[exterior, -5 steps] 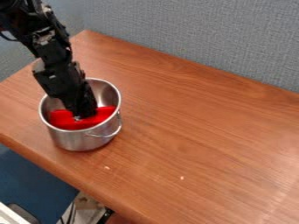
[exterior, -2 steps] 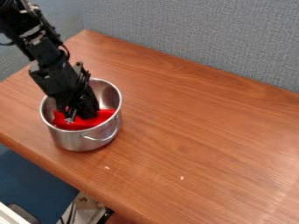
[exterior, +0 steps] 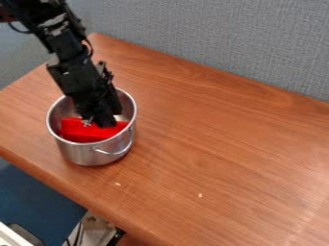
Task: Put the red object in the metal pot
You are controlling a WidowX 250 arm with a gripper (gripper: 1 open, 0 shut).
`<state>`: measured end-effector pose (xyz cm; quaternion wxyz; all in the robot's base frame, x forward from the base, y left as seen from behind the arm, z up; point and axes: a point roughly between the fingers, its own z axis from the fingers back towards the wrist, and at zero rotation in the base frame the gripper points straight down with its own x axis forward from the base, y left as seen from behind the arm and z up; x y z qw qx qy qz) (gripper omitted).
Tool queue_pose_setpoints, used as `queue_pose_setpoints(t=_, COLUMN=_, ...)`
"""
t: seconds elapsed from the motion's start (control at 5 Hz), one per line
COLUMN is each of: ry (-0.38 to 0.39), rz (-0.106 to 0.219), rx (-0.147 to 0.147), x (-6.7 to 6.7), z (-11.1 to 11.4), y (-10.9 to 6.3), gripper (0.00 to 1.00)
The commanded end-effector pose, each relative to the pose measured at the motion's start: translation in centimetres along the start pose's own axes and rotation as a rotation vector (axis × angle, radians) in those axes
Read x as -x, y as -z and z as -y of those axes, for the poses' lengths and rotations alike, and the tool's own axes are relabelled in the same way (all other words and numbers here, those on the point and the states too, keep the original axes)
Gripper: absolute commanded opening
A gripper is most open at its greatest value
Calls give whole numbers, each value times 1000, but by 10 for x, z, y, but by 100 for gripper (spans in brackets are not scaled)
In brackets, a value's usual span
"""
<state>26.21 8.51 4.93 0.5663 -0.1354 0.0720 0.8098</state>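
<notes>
Where the black robot arm (exterior: 64, 48) comes down from the upper left of the frame, its claw (exterior: 92, 117) reaches into the mouth of the small, round, shiny stainless-steel pot (exterior: 92, 144). Claw points steeply down. Tips sit low inside the pot, just above or against the red; contact not resolvable. Fingers dark and bunched against the dark wrist, so cannot tell whether the claw is spread or pressed together, nor whether it pinches anything.

The bright red matte object (exterior: 88, 134) lies inside the pot, on its bottom. Red fills most of the visible interior; block outline blurred, ends hidden by the pot wall and the claw. None of it shows above the rim.

Pot stands upright on the brown wood-grain desk (exterior: 218, 125), left of centre in the frame, near the desk's lower-left edge. Rim catches light on the right side; a small loop handle seems to show at the rim on the right, too small to be sure.

Grey-blue wall panel (exterior: 244, 38) behind the desk, upper right. Dark blue floor (exterior: 33, 207) at the lower left, below the desk edge.
</notes>
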Motion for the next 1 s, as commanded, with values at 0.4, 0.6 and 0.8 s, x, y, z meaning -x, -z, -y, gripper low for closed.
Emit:
queue_pose_setpoints(t=0.4, ry=178, rz=17, rx=-71, x=22, z=11, y=-19, gripper=0)
queue_pose_setpoints(t=0.6, ry=301, rz=12, rx=-109, x=48, z=15, y=-34, gripper=0)
queue_pose_setpoints(t=0.8, ry=275, rz=31, rx=-57, x=45, z=5, y=-38, gripper=0)
